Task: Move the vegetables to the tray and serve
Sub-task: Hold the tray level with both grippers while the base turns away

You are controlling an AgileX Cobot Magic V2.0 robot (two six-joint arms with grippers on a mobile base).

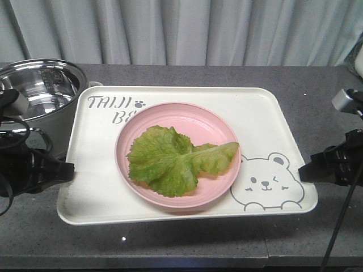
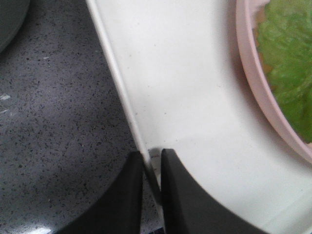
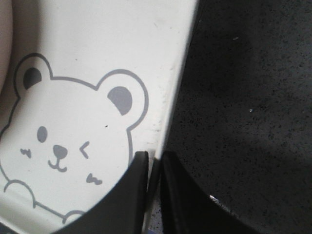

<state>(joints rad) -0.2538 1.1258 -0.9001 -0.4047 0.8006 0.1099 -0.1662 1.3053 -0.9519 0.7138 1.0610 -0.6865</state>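
Note:
The vegetable (image 1: pixel 170 158), a limp green lettuce leaf, lies on a round pink plate (image 1: pixel 187 120) in the middle of the cream-white tray (image 1: pixel 96 170). My left gripper (image 1: pixel 67 170) is shut on the tray's left rim. In the left wrist view the thin rim runs between the two black fingers of the left gripper (image 2: pixel 152 156), with the tray (image 2: pixel 180 73), plate (image 2: pixel 253 83) and lettuce (image 2: pixel 287 63) to the right. My right gripper (image 1: pixel 305 170) is shut on the right rim. The right wrist view shows the right gripper (image 3: pixel 154 158) pinching the tray (image 3: pixel 97 39) beside the bear drawing (image 3: pixel 68 131).
A steel pot (image 1: pixel 39 90) stands at the back left, close to the tray's far left corner. The speckled grey counter (image 1: pixel 170 243) lies under the tray, with a shadow below the tray's front edge. A pale curtain (image 1: pixel 187 28) hangs behind the counter.

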